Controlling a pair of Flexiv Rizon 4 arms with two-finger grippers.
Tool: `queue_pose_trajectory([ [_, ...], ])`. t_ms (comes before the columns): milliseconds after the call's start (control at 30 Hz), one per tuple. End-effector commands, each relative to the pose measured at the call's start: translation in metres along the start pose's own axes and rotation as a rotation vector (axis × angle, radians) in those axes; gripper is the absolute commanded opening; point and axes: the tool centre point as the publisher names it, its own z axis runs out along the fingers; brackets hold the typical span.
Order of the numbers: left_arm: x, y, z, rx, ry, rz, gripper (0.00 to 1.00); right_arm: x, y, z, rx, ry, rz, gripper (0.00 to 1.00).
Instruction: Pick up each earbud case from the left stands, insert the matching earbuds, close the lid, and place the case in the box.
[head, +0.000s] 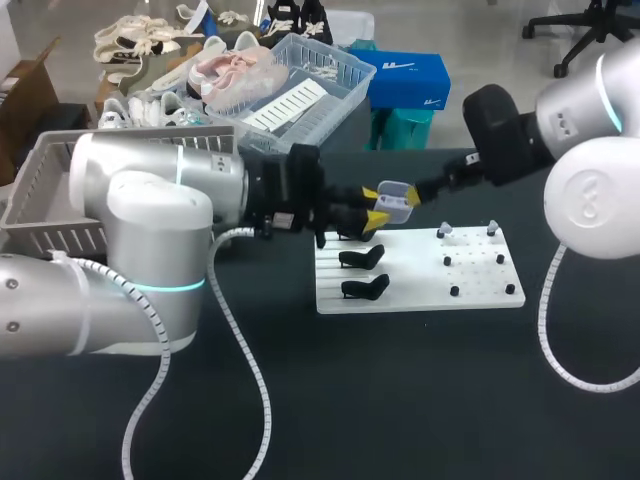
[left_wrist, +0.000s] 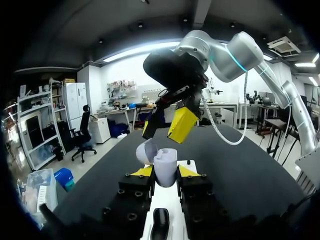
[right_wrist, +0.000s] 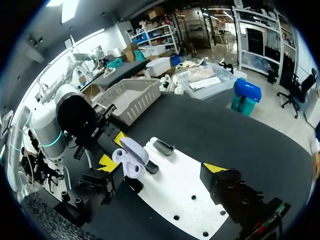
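Note:
My left gripper (head: 378, 208) is shut on a pale lavender earbud case (head: 394, 201), held above the back left corner of the white board (head: 420, 288). In the left wrist view the case (left_wrist: 165, 169) stands upright between the gripper's (left_wrist: 165, 172) yellow tips, with its lid (left_wrist: 146, 151) swung open. My right gripper (head: 432, 188) hangs close beside the case with nothing in it. In its own view the right gripper (right_wrist: 161, 165) is spread wide open, with the case (right_wrist: 131, 161) between its fingers and touching neither. Three black stands (head: 361, 258) sit on the board's left. Small earbuds (head: 446, 231) rest on pegs at its right.
A grey slatted basket (head: 45, 190) stands at the table's left, behind my left arm. My left arm's white cable (head: 240, 345) trails across the dark table top (head: 420, 400). The board's right half carries several small black pegs (head: 454, 291).

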Motion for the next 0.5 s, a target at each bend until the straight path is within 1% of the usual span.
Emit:
queue_pose_trajectory([
  [33,0.003,-0.002,-0.001,-0.001,-0.002,0.004,0.00,0.002,0.003,-0.011,0.026,-0.006,-0.001,1.00],
  [167,0.005,-0.002,0.000,0.000,-0.040,0.024,0.00,0.005,0.002,-0.018,0.055,-0.013,0.008,1.00],
  [267,0.005,0.000,0.003,0.002,-0.110,0.053,0.00,0.012,-0.001,-0.022,0.081,-0.009,0.033,1.00],
  [433,-0.004,0.004,0.011,-0.020,-0.204,0.120,0.00,0.027,-0.006,-0.029,0.125,0.004,0.074,1.00],
  [500,-0.008,0.005,0.016,-0.024,-0.214,0.141,0.00,0.033,-0.008,-0.032,0.145,0.011,0.083,1.00],
])
